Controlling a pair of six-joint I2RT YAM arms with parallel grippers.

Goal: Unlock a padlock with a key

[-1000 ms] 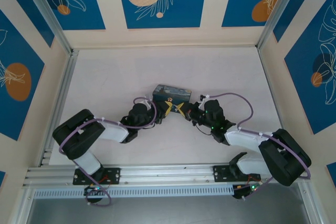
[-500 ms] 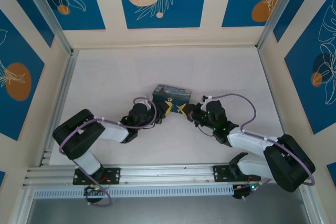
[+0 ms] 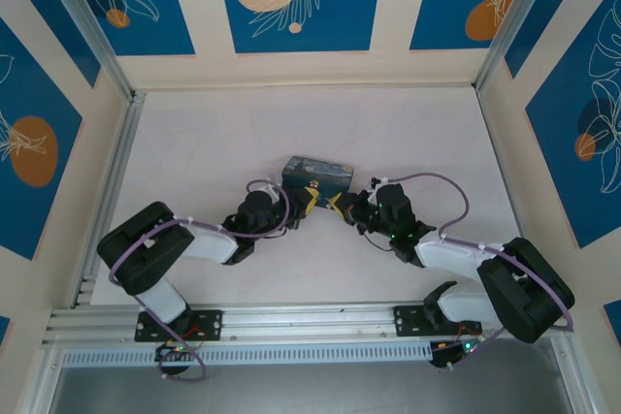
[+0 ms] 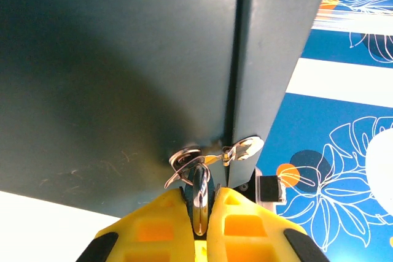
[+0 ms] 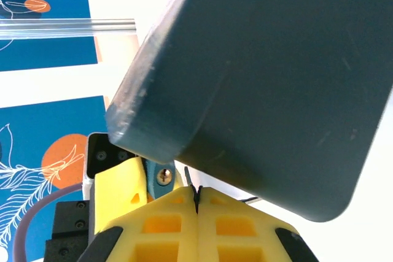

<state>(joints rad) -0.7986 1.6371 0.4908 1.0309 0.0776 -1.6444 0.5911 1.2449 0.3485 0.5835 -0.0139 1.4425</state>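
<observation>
left gripper (image 4: 201, 208): yellow fingers pinch the tiny teal-bodied padlock (image 4: 201, 191), seen edge-on from the left wrist. Its thin silvery shackle hooks into the shiny metal hasp (image 4: 244, 149) on the dark-blue rectangular tin (image 4: 116, 59). right gripper (image 5: 196, 204): fingers pressed together on the thin dark metal key (image 5: 193, 185), which shows as a sliver sticking out of the seam. In the right wrist view the padlock's brass keyway faces the camera under the tin's corner, just left of the key tip. The key is beside the keyway, not in it.
</observation>
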